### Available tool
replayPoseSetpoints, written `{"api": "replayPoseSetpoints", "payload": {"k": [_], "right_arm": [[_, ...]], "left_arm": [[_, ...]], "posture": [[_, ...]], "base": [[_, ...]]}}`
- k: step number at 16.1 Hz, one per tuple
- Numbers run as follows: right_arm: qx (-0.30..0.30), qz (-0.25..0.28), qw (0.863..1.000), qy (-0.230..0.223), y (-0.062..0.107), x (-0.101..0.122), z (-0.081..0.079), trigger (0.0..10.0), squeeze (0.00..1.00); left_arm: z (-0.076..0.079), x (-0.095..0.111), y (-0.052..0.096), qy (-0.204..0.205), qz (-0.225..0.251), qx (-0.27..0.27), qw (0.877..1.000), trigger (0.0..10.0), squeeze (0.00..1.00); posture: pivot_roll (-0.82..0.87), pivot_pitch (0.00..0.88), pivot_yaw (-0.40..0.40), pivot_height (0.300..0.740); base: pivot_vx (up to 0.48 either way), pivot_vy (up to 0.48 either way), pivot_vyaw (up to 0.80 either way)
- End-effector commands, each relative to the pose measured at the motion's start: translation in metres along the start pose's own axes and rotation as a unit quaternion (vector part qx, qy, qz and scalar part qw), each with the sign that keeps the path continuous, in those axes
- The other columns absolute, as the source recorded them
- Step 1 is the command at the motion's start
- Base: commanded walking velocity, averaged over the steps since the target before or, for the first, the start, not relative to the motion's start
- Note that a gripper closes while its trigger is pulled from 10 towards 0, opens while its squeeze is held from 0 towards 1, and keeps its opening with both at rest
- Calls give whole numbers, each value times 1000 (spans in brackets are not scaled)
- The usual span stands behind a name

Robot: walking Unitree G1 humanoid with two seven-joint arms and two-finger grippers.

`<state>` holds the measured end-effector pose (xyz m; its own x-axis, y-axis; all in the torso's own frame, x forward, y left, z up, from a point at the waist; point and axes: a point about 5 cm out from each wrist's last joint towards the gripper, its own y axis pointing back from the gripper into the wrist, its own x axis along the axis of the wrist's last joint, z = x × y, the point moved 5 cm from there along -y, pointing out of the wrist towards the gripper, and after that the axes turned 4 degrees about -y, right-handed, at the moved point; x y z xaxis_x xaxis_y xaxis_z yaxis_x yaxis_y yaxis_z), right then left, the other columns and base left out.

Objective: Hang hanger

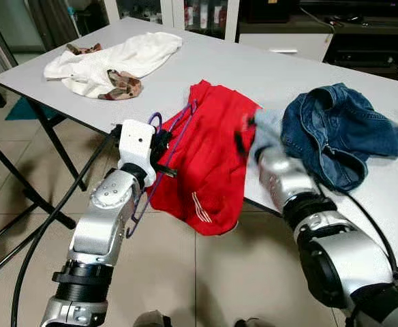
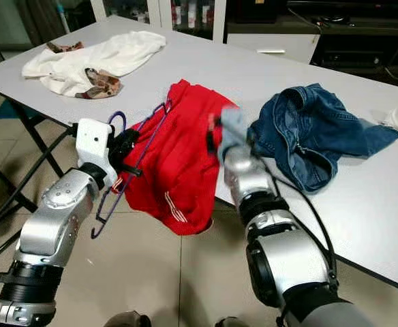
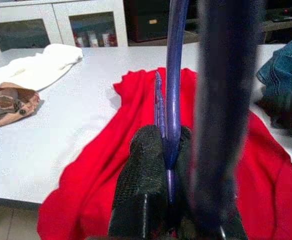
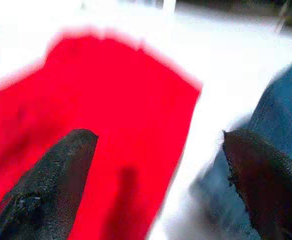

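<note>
The left claw (image 3: 168,165) pinches the purple hanger (image 1: 163,160) just over the red shirt (image 1: 209,157) draped off the bench (image 1: 267,75) edge, while the right claw (image 4: 158,165) hangs spread above the shirt.

Probably a home: glass-fronted cabinets (image 1: 206,13), tiled floor (image 1: 219,272), clothes-strewn table (image 1: 253,68).

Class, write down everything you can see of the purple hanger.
The hanger is thin, purple and looks like plastic. Its hook curls up by the left gripper, whose black fingers are shut on its bar. It hangs tilted at the table edge, its upper arm lying against the red shirt, its lower end dangling over the floor.
</note>
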<state>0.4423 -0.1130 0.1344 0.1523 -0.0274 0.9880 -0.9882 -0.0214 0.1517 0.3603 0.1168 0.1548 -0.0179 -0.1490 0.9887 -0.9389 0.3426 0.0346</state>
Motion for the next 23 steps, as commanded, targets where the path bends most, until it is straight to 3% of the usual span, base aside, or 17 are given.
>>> {"api": "replayPoseSetpoints", "payload": {"k": [1, 3, 4, 6, 8, 11, 13, 16, 20, 21, 23], "right_arm": [[-3, 34, 999, -12, 0, 15, 4, 10000, 0], [55, 71, 994, -68, 4, 25, -5, 10000, 0], [119, 71, 986, -97, 8, 27, -22, 10000, 0], [202, 25, 972, -119, 14, 15, -40, 10000, 0], [224, 31, 967, -119, 18, 20, -35, 10000, 0], [241, 84, 961, -108, 30, 36, -16, 10000, 0], [271, 103, 956, -49, 51, 29, -11, 10000, 0], [251, 141, 957, 10, 73, 22, 5, 10000, 0], [315, 145, 938, -17, 121, 12, -5, 10000, 0], [321, 141, 937, -17, 125, 9, -6, 10000, 0], [280, 145, 949, -4, 132, 1, 7, 10000, 0]], "left_arm": [[-1, 1, 0, -6, 4, 1, 1000, 10000, 0], [-1, 6, -2, -8, 13, 1, 1000, 10000, 0], [-2, 7, -2, -8, 15, 2, 1000, 10000, 0], [-5, 8, -2, -9, 17, 8, 1000, 10000, 0], [-11, 10, -1, -14, 26, 19, 999, 10000, 0], [-14, 17, 10, -22, 58, 25, 998, 10000, 0], [-8, 20, 21, -47, 78, 6, 996, 10000, 0], [0, 19, 32, -94, 97, -12, 991, 10000, 0], [1, 29, 52, -68, 137, -1, 988, 10000, 0], [2, 29, 56, -66, 141, 4, 988, 10000, 0], [2, 23, 71, -57, 149, 38, 987, 10000, 0]], "posture": [[44, 0, 32, 736], [38, 0, 34, 736], [35, 0, 36, 736], [32, 0, 38, 736], [32, 0, 38, 736], [34, 0, 41, 736], [31, 0, 44, 736], [20, 0, 48, 736], [10, 0, 56, 736], [10, 0, 56, 736], [8, 0, 58, 736]], "base": [[0, 0, 0], [0, 0, 0], [0, 0, 0], [0, 0, 0], [0, 0, 0], [0, 0, 0], [0, 0, 0], [0, 0, 0], [0, 0, 0], [0, 0, 0], [0, 0, 0]]}}
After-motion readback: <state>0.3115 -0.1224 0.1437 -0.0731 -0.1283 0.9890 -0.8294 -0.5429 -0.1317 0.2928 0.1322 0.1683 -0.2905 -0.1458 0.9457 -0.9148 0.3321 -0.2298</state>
